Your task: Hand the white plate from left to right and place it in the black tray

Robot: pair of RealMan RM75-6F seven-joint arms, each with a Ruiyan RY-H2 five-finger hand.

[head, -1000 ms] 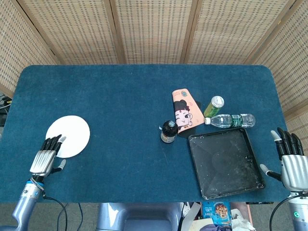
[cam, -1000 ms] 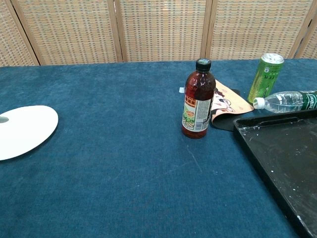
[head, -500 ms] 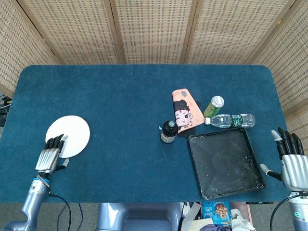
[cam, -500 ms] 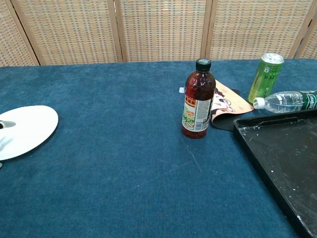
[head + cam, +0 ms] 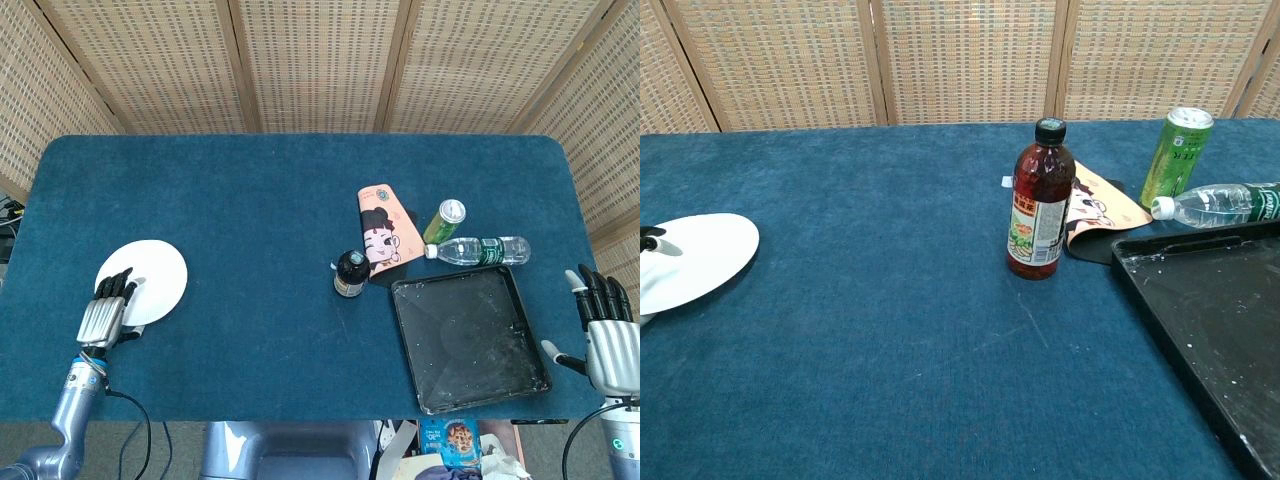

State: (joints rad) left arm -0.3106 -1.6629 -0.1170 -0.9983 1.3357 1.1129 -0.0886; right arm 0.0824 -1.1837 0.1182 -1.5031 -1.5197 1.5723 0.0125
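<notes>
The white plate [image 5: 150,278] lies at the table's near left, also seen at the left edge of the chest view as the plate [image 5: 702,258]. My left hand [image 5: 108,306] reaches over its near-left rim, fingers laid on top, thumb visible at the near edge. The plate's right edge looks slightly raised, with a dark shadow under it. Dark fingertips [image 5: 650,240] show on the plate in the chest view. The black tray [image 5: 468,338] sits at the near right with nothing in it. My right hand [image 5: 605,335] hangs to the right of the tray, fingers spread, holding nothing.
A brown bottle [image 5: 350,272] stands just left of the tray's far corner. A pink cartoon pouch [image 5: 382,228], a green can [image 5: 444,220] and a lying water bottle [image 5: 478,250] crowd the tray's far side. Wicker screens close the back.
My left hand has slid forward onto the plate's near rim and its thumb has stayed in sight. The plate has tipped slightly. The right hand has stayed still.
</notes>
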